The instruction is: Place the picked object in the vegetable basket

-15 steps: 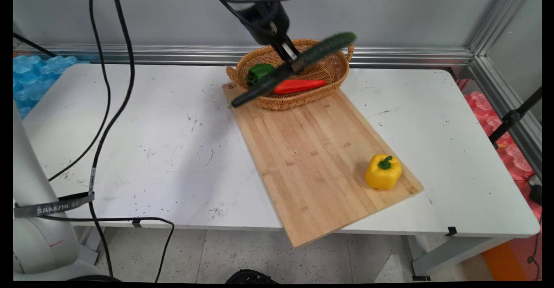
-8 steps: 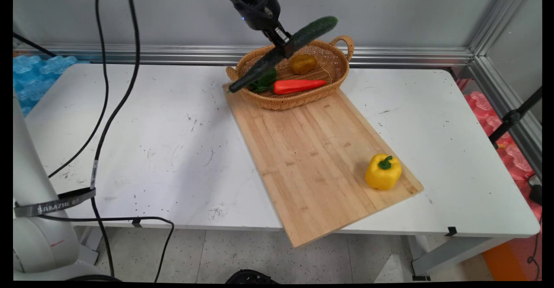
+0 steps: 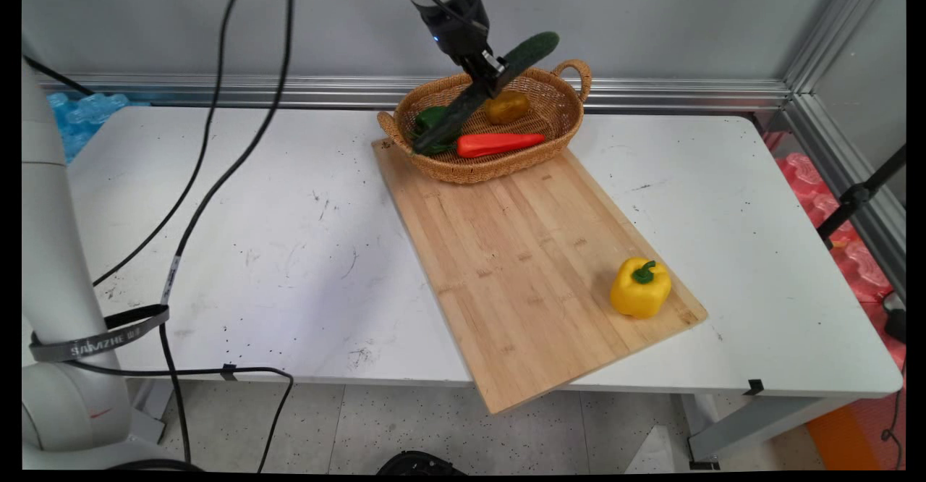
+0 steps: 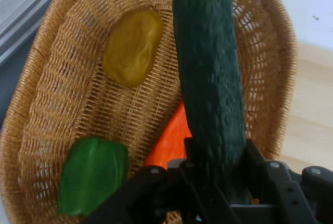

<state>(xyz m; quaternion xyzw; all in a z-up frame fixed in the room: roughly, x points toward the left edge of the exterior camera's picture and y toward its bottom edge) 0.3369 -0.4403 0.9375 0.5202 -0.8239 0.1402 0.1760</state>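
Yellow bell pepper (image 3: 639,288): near end of cutting board (image 3: 521,279), on desk (image 3: 253,236), well apart from hand.
Wicker basket (image 3: 535,153): far end of board; holds carrot (image 3: 499,143), green pepper (image 3: 428,117), potato (image 3: 506,106).
Hand (image 3: 490,77): above basket, closed around cucumber (image 3: 532,49) mid-length; long axis tilted, low end left over green pepper, high end right.

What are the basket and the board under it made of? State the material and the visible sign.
Basket: woven wicker or rattan, tan and matte; the hand view shows its interlaced strands and open weave.
Cutting board: wood, possibly bamboo; pale parallel strips with grain, low sheen.
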